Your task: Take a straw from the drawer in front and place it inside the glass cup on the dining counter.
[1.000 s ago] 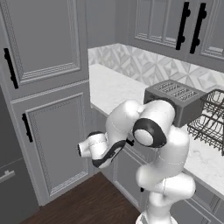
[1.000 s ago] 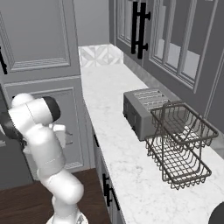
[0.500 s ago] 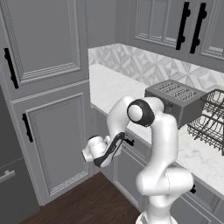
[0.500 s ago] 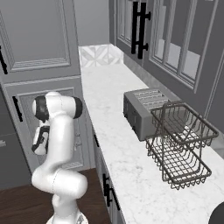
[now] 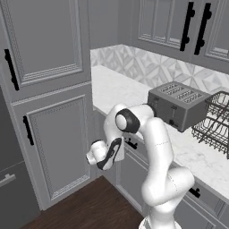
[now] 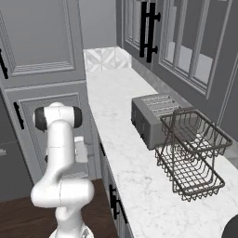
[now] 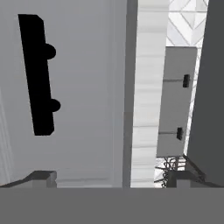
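Observation:
The drawer point(image 7: 87, 87) is shut; its grey recessed front and black bar handle point(image 7: 39, 74) loom close in the hand view, rolled on its side. In the left base view my gripper point(image 5: 118, 151) hangs low under the marble counter's edge, pointing at the drawer handle point(image 5: 131, 144) from a short way off and not touching it. Its jaws stand open with nothing between them, and my gripper point(image 7: 113, 177) shows both fingertips point(image 7: 41, 177) spread wide. In the right base view the hand point(image 6: 80, 151) sits beside the drawer front. The straw is hidden, and the glass cup and the dining counter are out of view.
A toaster point(image 5: 179, 103) and a wire dish rack point(image 6: 190, 155) stand on the marble counter point(image 6: 121, 139). Tall grey cabinet doors with vertical black handles point(image 5: 28, 130) rise just left of the arm. Dark wood floor point(image 5: 89, 205) lies below.
The arm has unfolded, its elbow rising while the hand slid a little lower and closer to the drawer front. The jaws stayed open.

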